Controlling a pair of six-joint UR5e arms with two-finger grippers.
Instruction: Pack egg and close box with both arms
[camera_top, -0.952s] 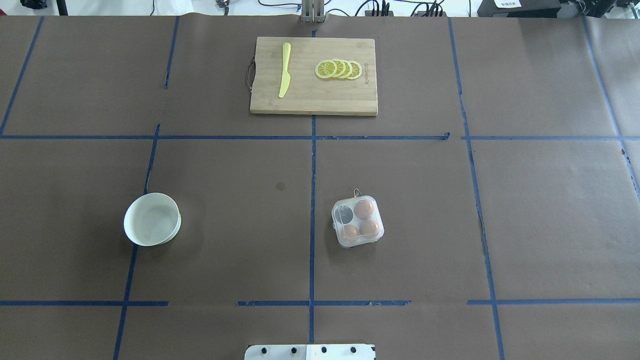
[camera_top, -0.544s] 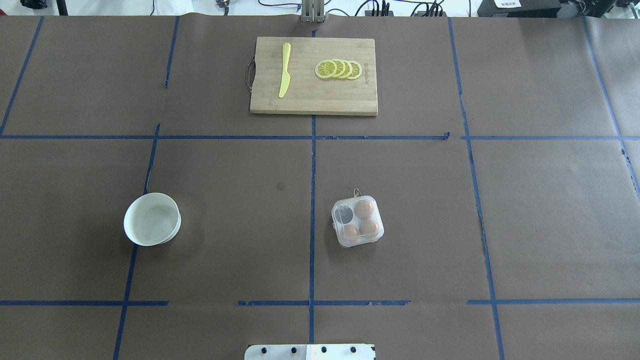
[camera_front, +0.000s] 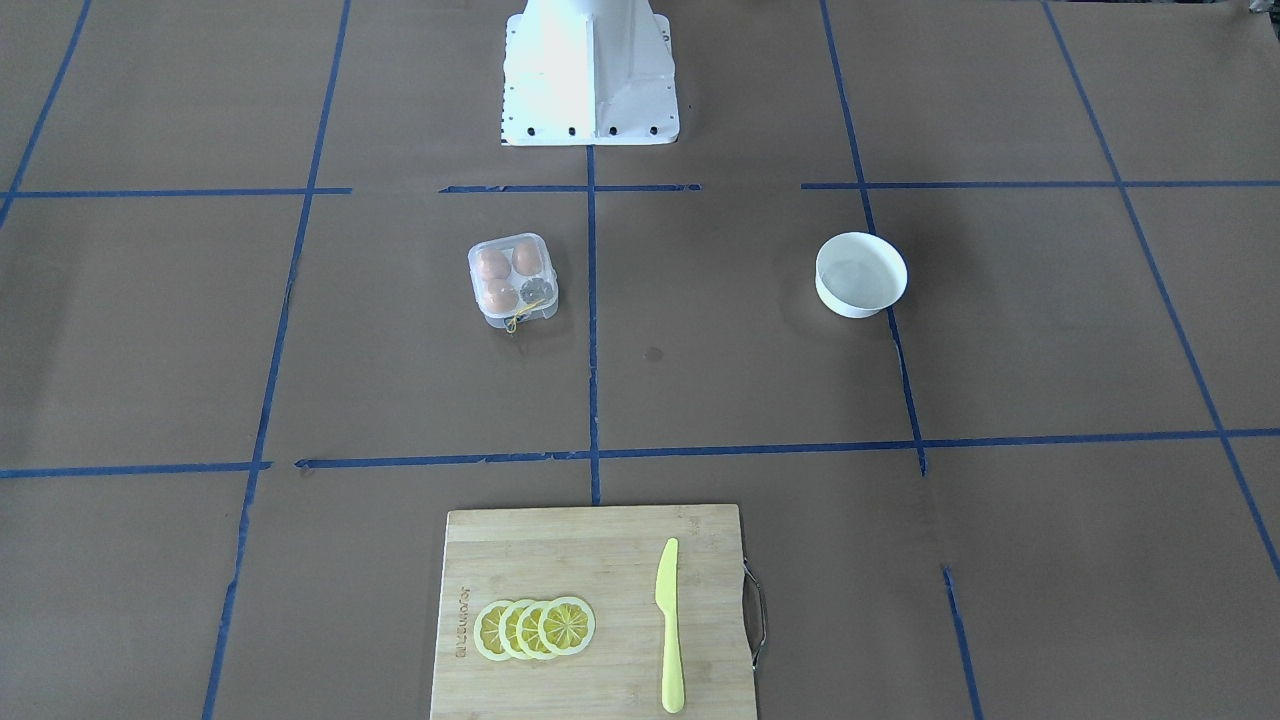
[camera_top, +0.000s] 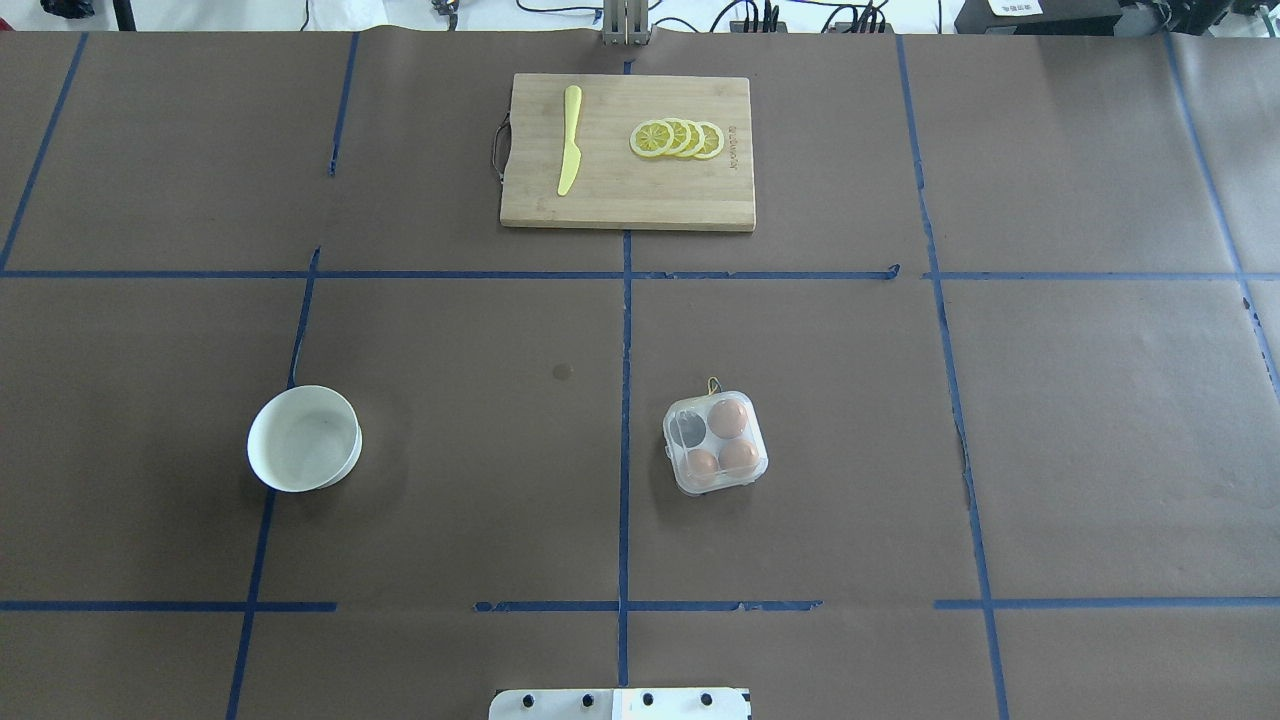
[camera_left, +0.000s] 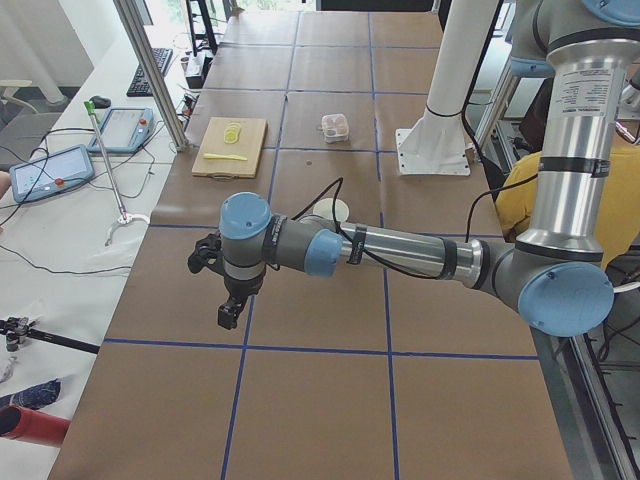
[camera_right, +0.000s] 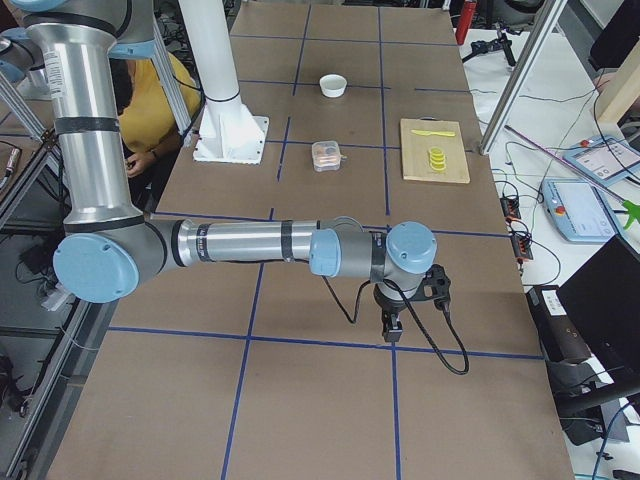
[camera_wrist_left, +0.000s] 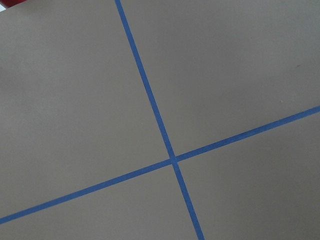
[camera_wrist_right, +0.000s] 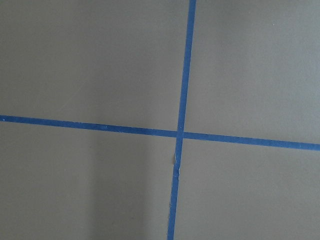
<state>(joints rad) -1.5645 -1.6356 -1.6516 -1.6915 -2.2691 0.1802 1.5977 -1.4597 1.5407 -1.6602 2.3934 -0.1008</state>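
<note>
The box (camera_top: 686, 428) is a small clear four-cell carton right of the centre line, with yellow string at its far edge; it also shows in the front view (camera_front: 536, 289). Three tan-brown eggs sit in its cells (camera_top: 728, 418) (camera_top: 702, 464) (camera_top: 738, 456); the fourth cell looks grey and empty. No lid stands open beside it. No other egg shows. The left gripper (camera_left: 228, 318) hangs over bare table far off at the left end. The right gripper (camera_right: 390, 335) hangs likewise at the right end. I cannot tell whether either is open or shut.
An empty white bowl (camera_top: 304, 438) stands left of centre. A wooden cutting board (camera_top: 627, 195) at the far side carries a yellow knife (camera_top: 569, 140) and lemon slices (camera_top: 677, 138). The white robot base (camera_front: 590, 80) is at the near edge. Both wrist views show only brown paper and blue tape, but for part of a red object in a corner of the left one.
</note>
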